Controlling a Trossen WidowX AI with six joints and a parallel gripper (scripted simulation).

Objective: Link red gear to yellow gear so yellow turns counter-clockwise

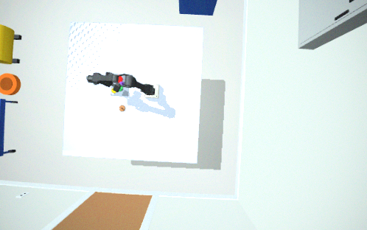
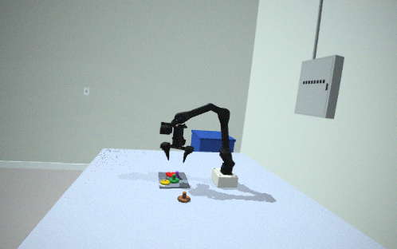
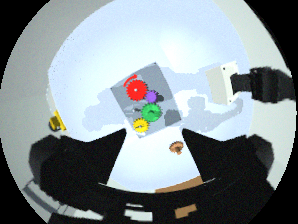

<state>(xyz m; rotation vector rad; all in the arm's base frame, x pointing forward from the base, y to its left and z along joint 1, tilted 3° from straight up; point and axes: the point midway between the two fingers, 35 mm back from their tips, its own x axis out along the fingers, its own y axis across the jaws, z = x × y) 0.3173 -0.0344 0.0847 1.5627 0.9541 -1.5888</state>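
Observation:
The grey board [image 2: 182, 185] [image 3: 152, 74] carries the red gear [image 2: 170, 174] [image 3: 139, 90], a small purple gear [image 3: 151, 96], a green gear [image 2: 174, 180] [image 3: 151, 112] and the yellow gear [image 2: 165, 182] [image 3: 140, 123]. In the wrist view they form a line of neighbours, red to purple to green to yellow, whose edges appear to touch. Whether purple and green sit fully flat is too small to tell. A brown gear [image 1: 122, 108] [image 2: 183, 199] [image 3: 176, 147] with a knob stands on the table off the board. My gripper [image 2: 176, 161] [image 3: 154, 131] is open and empty, above the board. Empty pegs are hard to make out.
The arm's white base [image 1: 157, 91] [image 2: 225, 178] [image 3: 220, 86] stands to the right of the board on the white table [image 1: 166, 140] [image 2: 131, 223]. The arm arches over from it and hides part of the board in the top view. Its shadow falls on the table.

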